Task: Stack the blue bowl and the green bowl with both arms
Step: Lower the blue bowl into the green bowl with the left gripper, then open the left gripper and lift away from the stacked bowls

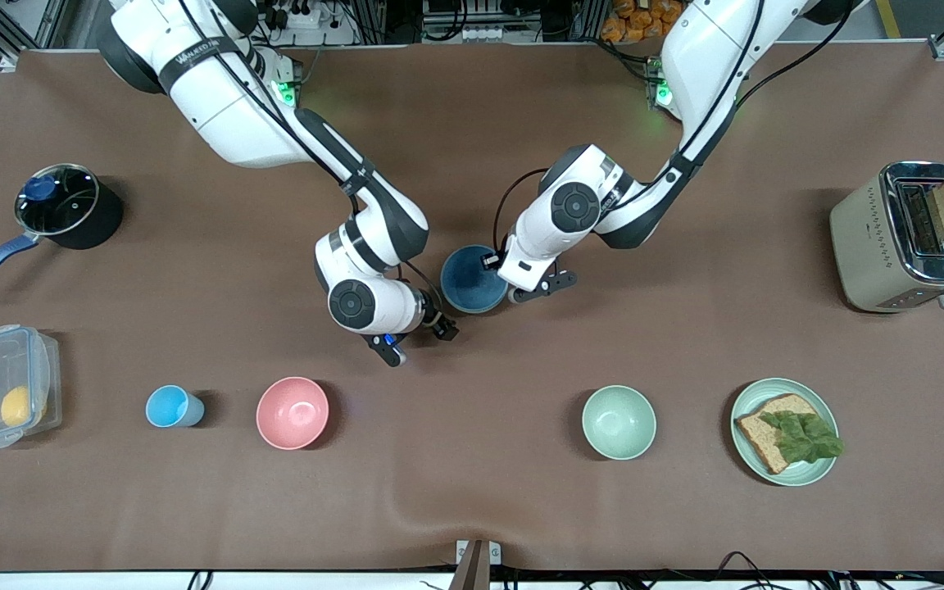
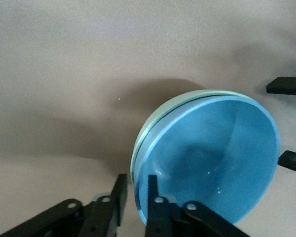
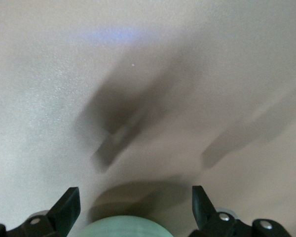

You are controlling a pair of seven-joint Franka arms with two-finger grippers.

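Observation:
The blue bowl sits nested inside the green bowl near the table's middle. In the left wrist view only a thin sage rim of the green bowl shows around the blue bowl. My left gripper is closed narrowly over the stacked rims, one finger inside the blue bowl and one outside. My right gripper is wide open and empty beside the bowls. A pale green rounded surface shows low between its fingers. Its fingertips also show in the left wrist view.
Nearer the front camera stand a light-blue cup, a pink bowl, a mint bowl and a plate with bread. A toaster is at the left arm's end. A pot and a clear box are at the right arm's end.

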